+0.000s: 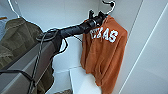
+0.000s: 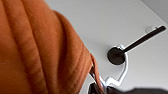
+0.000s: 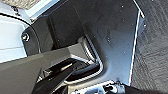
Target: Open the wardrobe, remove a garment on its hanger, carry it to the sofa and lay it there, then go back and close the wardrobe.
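Orange fabric is what you meet first: the garment [image 1: 103, 53], with white TEXAS letters across the chest, hangs inside the open wardrobe [image 1: 75, 15] toward its right side. It sits on a white hanger [image 1: 111, 7] whose hook curls over a dark rail [image 2: 143, 38] near the top of the wardrobe; in the left wrist view you can see that hook wrapped around the rail beside its round dark end fitting.

Your left arm reaches in from the near left, up and across to the shoulder of the garment, and the left gripper [image 1: 96, 17] sits right at the neck of the hanger, against the orange cloth. You cannot tell from these views whether its fingers are apart or clamped on the hanger.

At the far left hangs an olive-green jacket [image 1: 18, 40], partly behind your arm. Below the garment lies the white floor panel of the wardrobe, with the white door [image 1: 150, 50] standing at the right.

The right wrist view gives you dark robot parts and grey carpet [image 3: 152, 55]; the right gripper's state cannot be told.
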`<state>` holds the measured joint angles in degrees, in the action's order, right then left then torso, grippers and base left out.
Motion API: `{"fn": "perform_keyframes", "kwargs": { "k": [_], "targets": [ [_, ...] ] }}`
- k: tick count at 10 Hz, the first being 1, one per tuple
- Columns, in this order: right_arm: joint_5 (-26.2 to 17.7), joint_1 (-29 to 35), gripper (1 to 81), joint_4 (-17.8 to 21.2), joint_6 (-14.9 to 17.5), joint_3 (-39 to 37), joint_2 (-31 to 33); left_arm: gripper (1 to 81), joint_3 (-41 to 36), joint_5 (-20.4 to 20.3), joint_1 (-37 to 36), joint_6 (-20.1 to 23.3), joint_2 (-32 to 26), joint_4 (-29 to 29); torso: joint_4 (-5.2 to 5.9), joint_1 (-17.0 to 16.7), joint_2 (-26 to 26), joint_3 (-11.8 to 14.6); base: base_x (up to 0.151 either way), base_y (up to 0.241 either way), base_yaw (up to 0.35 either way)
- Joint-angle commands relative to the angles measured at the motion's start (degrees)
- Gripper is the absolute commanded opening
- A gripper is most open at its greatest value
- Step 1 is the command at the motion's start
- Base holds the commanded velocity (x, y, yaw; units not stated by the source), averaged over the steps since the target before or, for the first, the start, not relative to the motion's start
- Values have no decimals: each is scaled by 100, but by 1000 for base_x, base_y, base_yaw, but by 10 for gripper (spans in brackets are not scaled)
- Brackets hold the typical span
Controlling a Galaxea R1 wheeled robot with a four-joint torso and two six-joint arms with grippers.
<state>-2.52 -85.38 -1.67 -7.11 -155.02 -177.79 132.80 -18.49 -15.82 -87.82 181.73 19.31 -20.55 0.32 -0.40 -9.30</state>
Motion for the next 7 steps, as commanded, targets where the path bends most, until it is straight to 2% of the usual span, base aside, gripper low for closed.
{"fn": "perform_keyframes", "kwargs": {
  "k": [1,4,7],
  "targets": [
    [-363,209,811,79,-10,-1,-31,10,-18,-234,-1384,55,328,-6,0,0,0,0,0,0,0],
    [-363,210,811,79,-10,-1,-31,10,-26,-242,-1445,55,328,11,0,0,2,-2,0,0,0],
    [-372,210,811,62,8,-1,-22,10,-193,-199,-1787,55,5,283,0,2,2,-2,0,0,0]
  ]
}}
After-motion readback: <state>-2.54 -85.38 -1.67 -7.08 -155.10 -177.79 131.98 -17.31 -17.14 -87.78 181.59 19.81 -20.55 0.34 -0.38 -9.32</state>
